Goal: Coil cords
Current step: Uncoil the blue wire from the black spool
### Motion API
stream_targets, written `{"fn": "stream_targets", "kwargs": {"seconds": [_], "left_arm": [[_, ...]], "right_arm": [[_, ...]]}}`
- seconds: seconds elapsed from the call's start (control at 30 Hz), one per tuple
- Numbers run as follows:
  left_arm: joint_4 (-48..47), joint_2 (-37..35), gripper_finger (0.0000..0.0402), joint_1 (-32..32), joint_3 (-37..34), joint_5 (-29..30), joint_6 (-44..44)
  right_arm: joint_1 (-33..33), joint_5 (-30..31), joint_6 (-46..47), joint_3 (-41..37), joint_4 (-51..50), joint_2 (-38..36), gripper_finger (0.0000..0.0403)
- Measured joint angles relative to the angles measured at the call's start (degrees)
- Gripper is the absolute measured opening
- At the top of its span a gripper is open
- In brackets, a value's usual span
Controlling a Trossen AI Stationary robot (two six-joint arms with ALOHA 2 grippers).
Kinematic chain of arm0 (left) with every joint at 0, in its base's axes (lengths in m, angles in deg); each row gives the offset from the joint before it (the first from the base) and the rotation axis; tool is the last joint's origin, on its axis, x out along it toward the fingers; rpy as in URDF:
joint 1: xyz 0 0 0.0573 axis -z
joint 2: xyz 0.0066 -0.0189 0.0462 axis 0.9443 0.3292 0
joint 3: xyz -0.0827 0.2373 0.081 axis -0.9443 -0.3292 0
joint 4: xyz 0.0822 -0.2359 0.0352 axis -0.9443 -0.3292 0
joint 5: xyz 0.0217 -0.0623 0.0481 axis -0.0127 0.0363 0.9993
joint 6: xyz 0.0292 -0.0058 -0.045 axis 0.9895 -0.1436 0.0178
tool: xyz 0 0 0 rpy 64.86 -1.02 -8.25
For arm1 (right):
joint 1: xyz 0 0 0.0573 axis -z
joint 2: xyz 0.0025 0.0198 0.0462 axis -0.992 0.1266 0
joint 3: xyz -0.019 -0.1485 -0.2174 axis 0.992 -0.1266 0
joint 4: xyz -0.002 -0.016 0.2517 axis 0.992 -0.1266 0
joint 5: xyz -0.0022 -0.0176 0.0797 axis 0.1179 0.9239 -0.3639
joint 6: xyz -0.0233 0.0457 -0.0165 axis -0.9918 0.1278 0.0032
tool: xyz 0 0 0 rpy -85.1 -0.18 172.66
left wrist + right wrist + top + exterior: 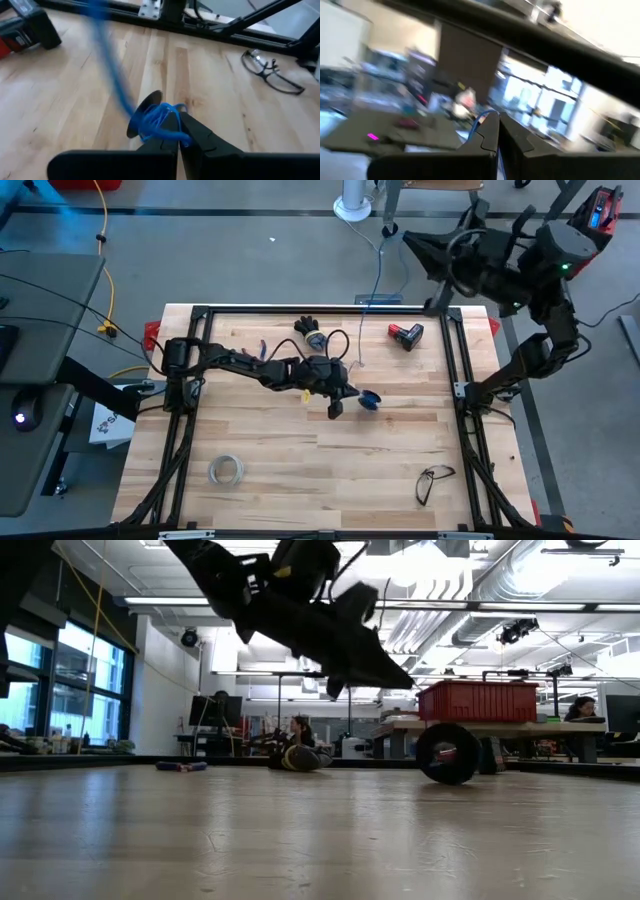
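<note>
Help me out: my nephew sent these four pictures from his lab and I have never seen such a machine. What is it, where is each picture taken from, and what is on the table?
It is a robot with two dark arms at a wooden table. One picture looks straight down, one looks level across the tabletop, and two come from cameras on the wrists.

The left gripper is over the middle of the table, shut on a thin blue wire beside a small dark spool. The right gripper is shut and raised off the table's far right corner, waiting.

Also on the table: a whitish ring of tape, a pair of glasses, a red and black block and a small dark object I cannot identify.
</note>
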Motion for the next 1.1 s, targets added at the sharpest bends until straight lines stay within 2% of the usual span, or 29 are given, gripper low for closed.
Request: {"fn": "stream_targets", "kwargs": {"seconds": [0.13,0.37,0.6,0.77,0.93,1.0,1.1], "left_arm": [[-0.9,-2.1,0.0000,0.1,0.0,-0.1,0.7],[-1.6,-6.5,0.0000,0.1,0.0,-0.5,3.0],[-3.9,-9.0,0.0000,0.1,0.0,-0.5,3.0],[-8.1,-12.2,0.0000,0.4,0.0,-0.5,3.0],[-12.8,-16.0,0.0000,0.5,0.0,-0.5,3.4],[-14.4,-17.6,0.0000,0.5,0.0,-0.2,4.2],[-17.6,-19.7,0.0000,0.5,0.0,1.7,5.1]], "right_arm": [[3.0,8.3,3.8,0.0,-9.2,0.1,0.0000],[14.7,9.8,20.4,-1.2,-30.8,1.3,0.0000],[22.7,2.9,25.6,-10.3,-37.9,1.3,0.0000],[25.0,-5.8,26.8,-18.6,-38.2,1.4,0.0000],[24.9,-9.3,25.3,-26.2,-38.1,1.4,0.0001],[24.8,-11.4,25.4,-29.1,-36.9,1.4,0.0011],[24.8,-13.3,27.3,-34.2,-33.0,1.4,0.0046]]}}
